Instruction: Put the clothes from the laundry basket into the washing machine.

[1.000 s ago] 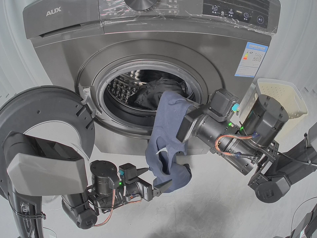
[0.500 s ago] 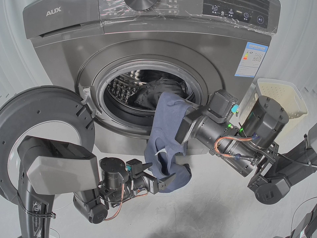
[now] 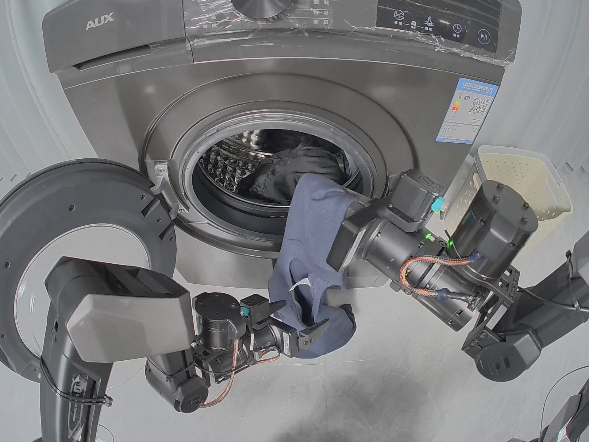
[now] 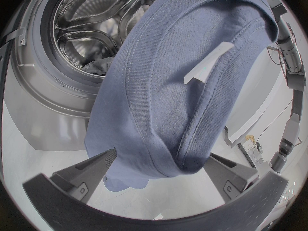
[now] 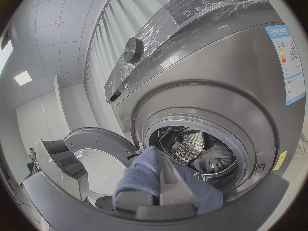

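A blue garment (image 3: 310, 240) hangs from my right gripper, in front of the washing machine's drum opening (image 3: 202, 207) down almost to the floor. My right gripper (image 3: 351, 202) is shut on its upper part at the opening's right side; in the right wrist view its fingers (image 5: 173, 183) pinch the blue cloth (image 5: 141, 174). My left gripper (image 3: 305, 315) is open low down, one finger on each side of the garment's hanging lower end (image 4: 166, 81). Dark clothes (image 3: 288, 173) lie inside the drum. The cream laundry basket (image 3: 527, 179) stands to the machine's right.
The round machine door (image 3: 80, 204) is swung fully open to the left, just above my left arm. The grey floor (image 3: 380, 388) lies in front of the machine. The white tag (image 4: 207, 64) on the garment faces the left wrist camera.
My left arm has moved right toward the hanging garment, so its open fingers now straddle the lower end. The right gripper and the garment have barely shifted.
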{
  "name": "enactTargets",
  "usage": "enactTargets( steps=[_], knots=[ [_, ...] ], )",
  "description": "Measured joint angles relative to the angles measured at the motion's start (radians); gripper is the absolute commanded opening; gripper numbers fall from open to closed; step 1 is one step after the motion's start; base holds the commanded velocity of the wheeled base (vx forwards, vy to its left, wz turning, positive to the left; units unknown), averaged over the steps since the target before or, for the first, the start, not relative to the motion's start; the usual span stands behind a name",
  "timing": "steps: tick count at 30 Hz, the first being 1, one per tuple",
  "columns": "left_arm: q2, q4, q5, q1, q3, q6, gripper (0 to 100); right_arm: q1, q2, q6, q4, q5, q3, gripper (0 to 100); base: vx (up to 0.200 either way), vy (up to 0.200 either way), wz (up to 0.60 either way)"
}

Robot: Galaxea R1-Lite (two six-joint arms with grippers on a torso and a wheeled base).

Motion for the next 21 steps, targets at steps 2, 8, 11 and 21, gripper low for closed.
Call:
enactTargets(
  steps=[2,8,11,21],
  knots=[
    [0.002,0.000,0.004,-0.001,-0.006,0.000,0,0.000,-0.001,0.000,-0.001,0.000,0.002,0,0.000,0.000,0.00],
    [0.004,0.000,0.027,-0.001,-0.027,-0.001,0,0.000,-0.001,0.003,-0.003,0.000,0.006,0,0.000,0.000,0.00],
    [0.000,-0.001,0.029,0.000,-0.027,0.000,0,-0.001,-0.004,0.003,-0.003,-0.001,0.007,0,0.000,0.000,0.00],
    [-0.130,0.000,0.028,0.018,0.081,0.001,0,-0.027,-0.026,0.002,-0.003,0.000,0.033,0,0.000,0.000,0.00]
  ],
)
